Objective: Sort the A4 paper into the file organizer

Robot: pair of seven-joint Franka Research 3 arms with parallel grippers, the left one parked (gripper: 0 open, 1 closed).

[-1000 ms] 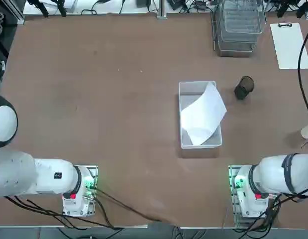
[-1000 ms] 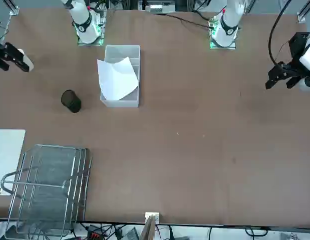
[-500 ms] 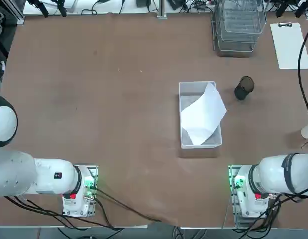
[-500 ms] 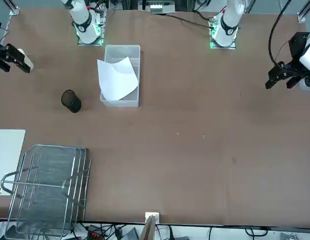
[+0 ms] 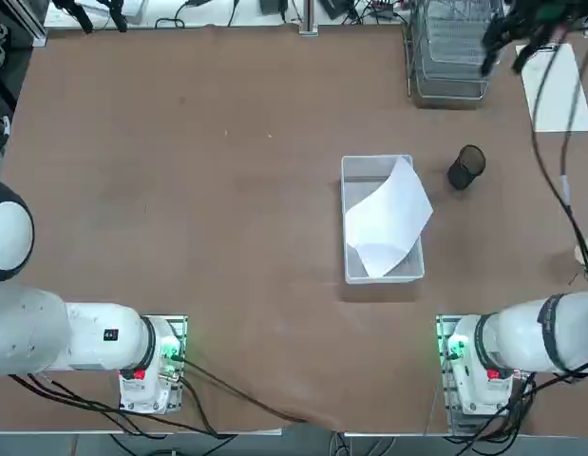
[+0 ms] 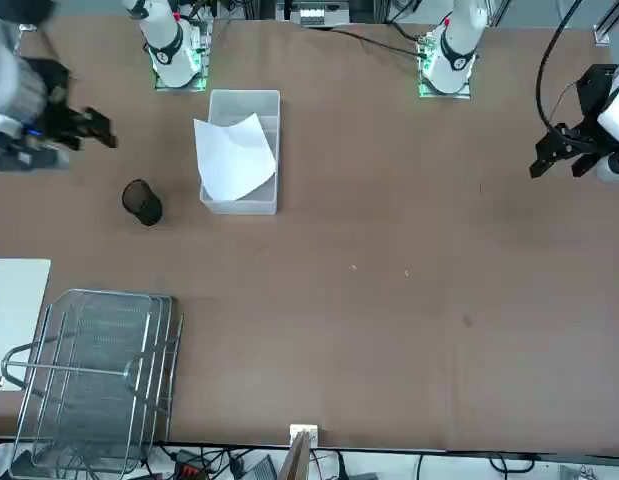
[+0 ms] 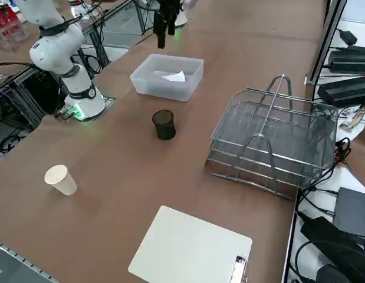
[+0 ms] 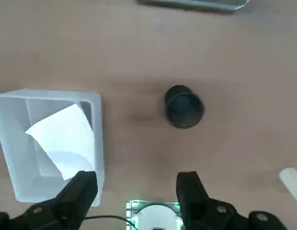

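The right gripper [image 8: 136, 184] is held high above the table, fingers [image 8: 81, 184] spread wide apart and nothing carried between them. It is pointed straight down, and the bare brown tabletop is seen in the gap, between the bin [image 8: 9, 143] and the black cup [image 8: 184, 107]. In the front view the gripper [image 6: 94, 128] is seen blurred, above the table's edge on the robot's right side.

The paper [image 5: 388, 217] is found lying curled in the clear bin [image 5: 349, 190], one corner raised over the bin's right rim; the bin is set near the middle of the table's right half. The black cup [image 5: 465, 167] is stood upright just beside it, toward the right edge.

The organizer [image 5: 452, 52] is placed at the far edge, near the far right corner, well apart from the bin. A clipboard [image 5: 557, 85] is laid flat right in that corner, beside the organizer. A paper cup [image 7: 60, 179] is seen standing near the right edge.
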